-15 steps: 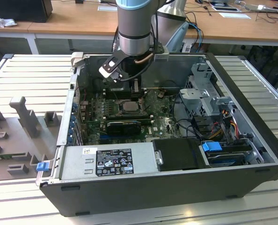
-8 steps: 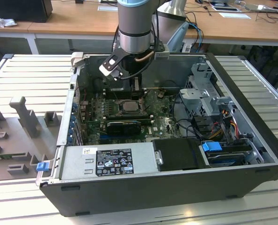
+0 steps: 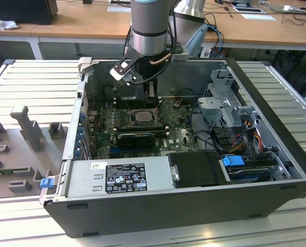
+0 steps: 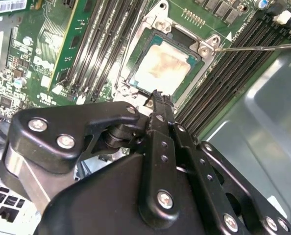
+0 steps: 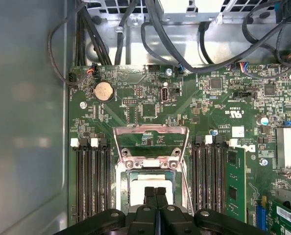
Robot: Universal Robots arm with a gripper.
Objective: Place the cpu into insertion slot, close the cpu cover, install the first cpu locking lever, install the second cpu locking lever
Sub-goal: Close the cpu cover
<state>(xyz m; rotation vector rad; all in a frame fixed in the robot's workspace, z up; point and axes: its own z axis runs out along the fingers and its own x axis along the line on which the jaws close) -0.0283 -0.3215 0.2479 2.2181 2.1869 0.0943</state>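
Silver-grey metal tells us where the job stands. In the first wrist view the cpu (image 5: pixel 136 191) lies in the slot (image 5: pixel 150 173) right under the pincer (image 5: pixel 155 191). The pincer's two fingers are pressed together with nothing between them. Just beyond the tips the cover (image 5: pixel 150 130) is swung up off the slot, and the board (image 5: pixel 135 103) shows through its opening.

We judge closing the cover to be the step in hand. To do it well we would push on the bar of the cover farthest from the pincer, not on its thin sides. We would bring it down in one even arc and keep the tips off the cpu's top. The fingers hide the near half of cpu and slot, so we cannot tell whether the cpu sits fully flat.

In the second wrist view the cpu (image 4: pixel 162 68) shows just past the fingertip, square in its frame. A thin lever (image 4: pixel 253 47) stands out to one side of the pincer, and we would steer clear of it. The pincer's own body hides whatever lies on its near side, and we cannot say whether the tip touches the cpu.

In the exterior view the cpu (image 3: pixel 141 116) lies below the arm (image 3: pixel 150 31), inside the case (image 3: pixel 194 206). The fingers merge with the dark interior there.
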